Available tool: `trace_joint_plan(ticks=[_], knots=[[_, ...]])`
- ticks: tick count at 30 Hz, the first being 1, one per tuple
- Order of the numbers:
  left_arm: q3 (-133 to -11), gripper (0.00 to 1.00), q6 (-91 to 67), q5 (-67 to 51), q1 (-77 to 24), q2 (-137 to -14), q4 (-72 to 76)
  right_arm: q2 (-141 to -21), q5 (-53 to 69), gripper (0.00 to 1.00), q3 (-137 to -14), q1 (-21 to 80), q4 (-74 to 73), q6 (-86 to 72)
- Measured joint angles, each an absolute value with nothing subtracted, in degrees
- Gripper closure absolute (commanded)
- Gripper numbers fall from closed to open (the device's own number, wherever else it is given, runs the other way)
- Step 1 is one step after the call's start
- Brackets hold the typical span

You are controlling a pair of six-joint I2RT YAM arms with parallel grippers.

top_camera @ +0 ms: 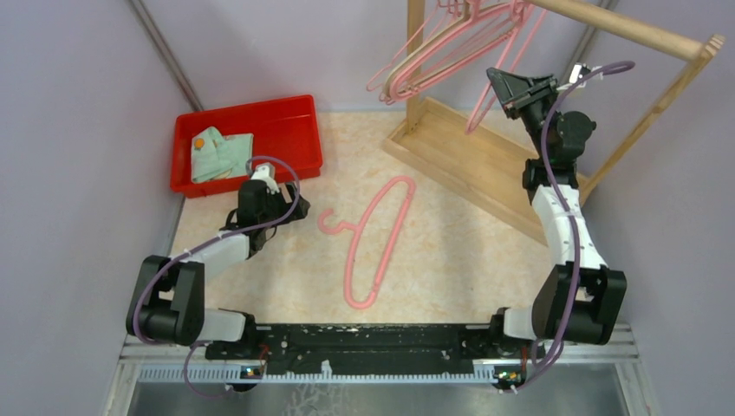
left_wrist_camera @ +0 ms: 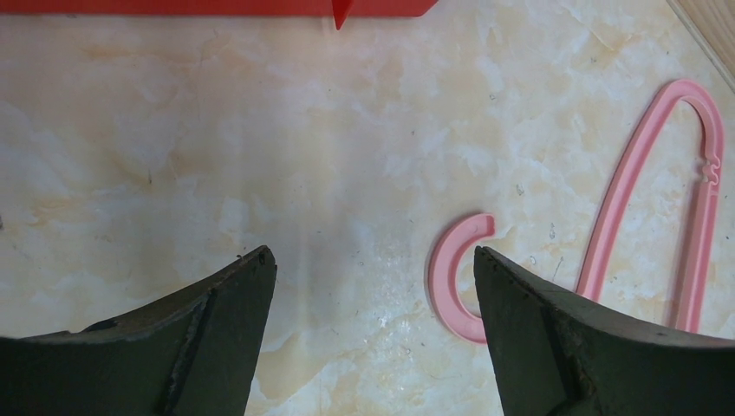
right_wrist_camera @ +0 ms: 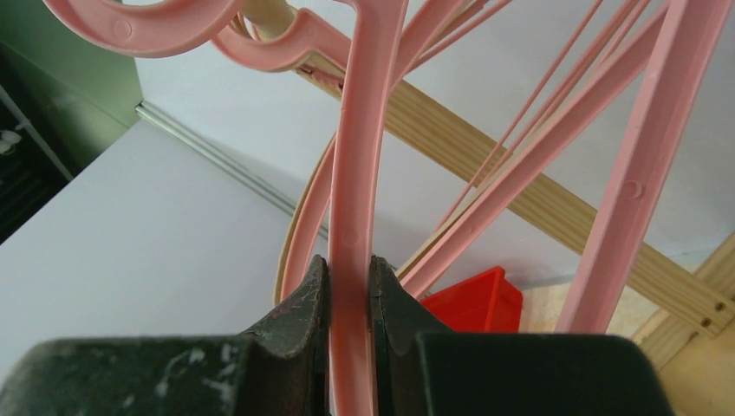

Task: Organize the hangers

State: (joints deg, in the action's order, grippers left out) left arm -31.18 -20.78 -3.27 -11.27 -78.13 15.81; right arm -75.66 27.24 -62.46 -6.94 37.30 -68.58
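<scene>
Pink hanger (right_wrist_camera: 351, 173) rises mid-frame in the right wrist view, pinched between the nearly closed fingers of the right gripper (right_wrist_camera: 349, 290), among other hangers (top_camera: 433, 52) on the wooden rack (top_camera: 472, 160) at upper right. Left gripper (left_wrist_camera: 373, 269) gapes wide and empty over the marbled beige table (top_camera: 451, 260). A loose hanger (top_camera: 373, 238) lies at centre frame, its hook just beside one finger. Lilac walls (top_camera: 78, 130) surround the table, and a red bin (top_camera: 286, 139) sits at upper left.

One wooden rack (top_camera: 485, 165), one red bin (top_camera: 286, 139), one cloth (top_camera: 221, 154), one loose hanger (left_wrist_camera: 628, 186), several hung hangers (right_wrist_camera: 357, 156).
</scene>
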Motion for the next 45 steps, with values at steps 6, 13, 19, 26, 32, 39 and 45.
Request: trace_joint_plan(ticks=[6, 13, 19, 26, 32, 39, 45], knots=[[-31.18, 0.11, -20.69, -3.03, -11.27, -77.69, 15.81, -80.88, 26.55, 1.0, -65.71, -7.31, 39.57, -69.91], [-31.18, 0.11, -20.69, -2.94, -11.27, -77.69, 15.81, -82.87, 26.37, 1.0, -67.02, -6.7, 39.33, -67.31], [-31.2, 0.11, -20.71, -2.9, -11.27, -77.69, 15.81, -84.75, 24.75, 1.0, -71.46, -3.2, 33.19, -61.89], [-31.27, 0.11, -20.69, -2.55, -11.27, -77.69, 15.77, -84.84, 22.0, 0.93, -71.66, -1.54, 32.16, -59.09], [-31.27, 0.11, -20.69, -2.55, -11.27, -77.67, 15.25, -82.81, 19.53, 0.71, -70.76, -1.5, 30.26, -56.75], [-31.27, 0.11, -20.53, -2.35, -11.27, -77.38, 14.5, -79.5, 18.02, 0.11, -68.62, -1.5, 20.95, -52.77], [-31.29, 0.11, -20.29, -2.2, -11.27, -76.55, 14.11, -76.42, 17.63, 0.02, -67.61, -1.5, 16.34, -50.61]])
